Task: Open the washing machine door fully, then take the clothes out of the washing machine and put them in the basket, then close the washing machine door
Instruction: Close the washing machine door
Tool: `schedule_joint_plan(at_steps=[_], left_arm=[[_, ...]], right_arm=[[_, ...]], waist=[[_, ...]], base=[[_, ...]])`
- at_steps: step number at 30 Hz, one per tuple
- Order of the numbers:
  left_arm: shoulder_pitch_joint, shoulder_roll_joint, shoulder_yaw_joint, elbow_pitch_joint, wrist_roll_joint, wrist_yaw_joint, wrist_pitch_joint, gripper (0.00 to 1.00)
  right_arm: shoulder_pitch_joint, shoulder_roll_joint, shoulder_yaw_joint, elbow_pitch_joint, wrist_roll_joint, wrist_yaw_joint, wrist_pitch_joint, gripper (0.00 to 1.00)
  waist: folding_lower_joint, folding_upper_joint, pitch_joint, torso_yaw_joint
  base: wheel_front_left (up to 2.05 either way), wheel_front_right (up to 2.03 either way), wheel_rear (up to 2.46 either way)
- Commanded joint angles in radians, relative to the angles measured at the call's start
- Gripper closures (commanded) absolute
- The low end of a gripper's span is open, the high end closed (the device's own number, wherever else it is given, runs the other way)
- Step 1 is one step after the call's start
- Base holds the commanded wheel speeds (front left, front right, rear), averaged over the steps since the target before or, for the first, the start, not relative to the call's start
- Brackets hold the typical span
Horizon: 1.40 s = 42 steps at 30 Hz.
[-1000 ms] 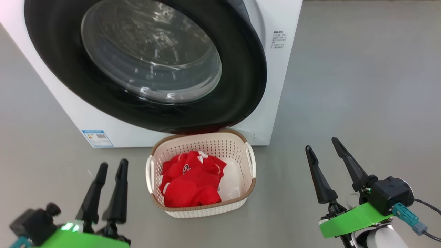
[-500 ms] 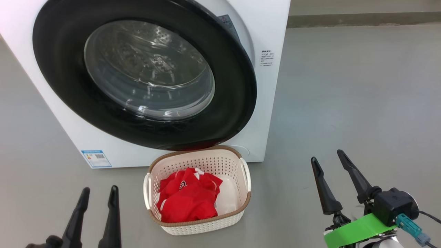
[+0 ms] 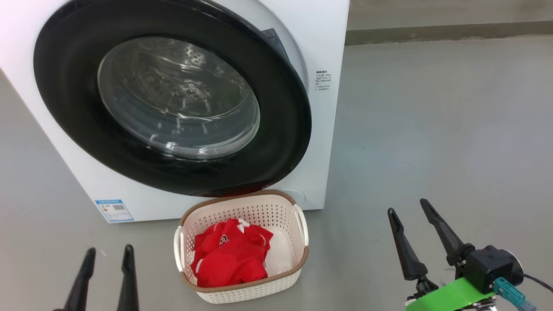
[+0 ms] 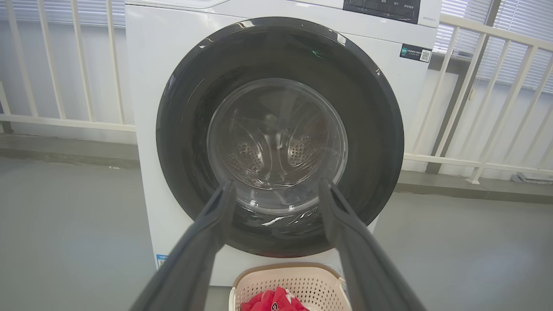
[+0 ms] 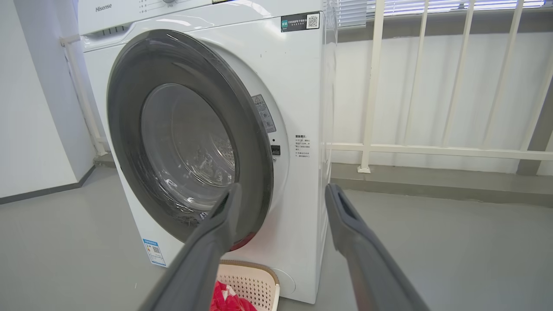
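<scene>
Dark fingers on your left gripper (image 3: 109, 249) and right gripper (image 3: 408, 206) are standing spread wide, gripping nothing, hovering either side of the basket (image 3: 298, 268). You're seeing the red clothes (image 3: 229, 259) lying bunched inside it, just before the washing machine (image 3: 328, 43), whose washing machine door (image 3: 281, 108) is hanging slightly ajar.
</scene>
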Motion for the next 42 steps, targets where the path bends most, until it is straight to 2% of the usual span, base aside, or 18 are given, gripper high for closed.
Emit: schedule_joint_plan(at_steps=[1,10,11,12,13,28,42], left_arm=[[-0.013,0.007,0.045,-0.021,0.017,-0.008,-0.012,0.00],[-0.010,-0.015,0.057,-0.004,0.054,-0.036,-0.012,0.00],[-0.011,-0.018,0.055,-0.003,0.057,-0.039,-0.012,0.00],[-0.012,-0.022,0.053,-0.003,0.057,-0.042,-0.012,0.00],[-0.015,-0.032,0.052,-0.008,0.048,-0.050,-0.012,0.00],[-0.067,-0.089,0.013,-0.045,0.035,-0.111,-0.012,0.00],[-0.188,-0.121,-0.014,-0.050,0.011,-0.153,-0.012,0.00]], right_arm=[[-0.019,-0.003,0.026,-0.027,-0.007,0.006,-0.006,0.00],[-0.015,-0.003,0.020,-0.029,-0.010,0.006,-0.006,0.00],[-0.015,-0.003,0.020,-0.027,-0.011,0.006,-0.006,0.28],[-0.015,-0.003,0.019,-0.024,-0.011,0.006,-0.006,0.82],[-0.015,-0.003,0.016,-0.023,-0.012,0.006,-0.006,1.00],[-0.153,-0.003,0.031,0.029,-0.076,0.006,-0.006,1.00],[-0.406,-0.003,0.052,0.091,-0.132,0.006,-0.006,1.00]], waist=[[0.0000,0.0000,0.000,0.000],[0.0000,0.0000,0.006,0.012],[0.0000,0.0000,0.006,0.015],[0.0000,0.0000,0.008,0.018],[0.0000,0.0000,0.011,0.024],[0.0000,0.0000,0.134,0.138],[0.0000,0.0000,0.309,0.220]], base=[[0.00,0.00,0.00],[0.00,0.00,0.00],[0.00,0.00,0.00],[0.00,0.00,0.00],[0.00,0.00,0.00],[0.00,0.00,0.00],[0.00,0.00,0.00]])
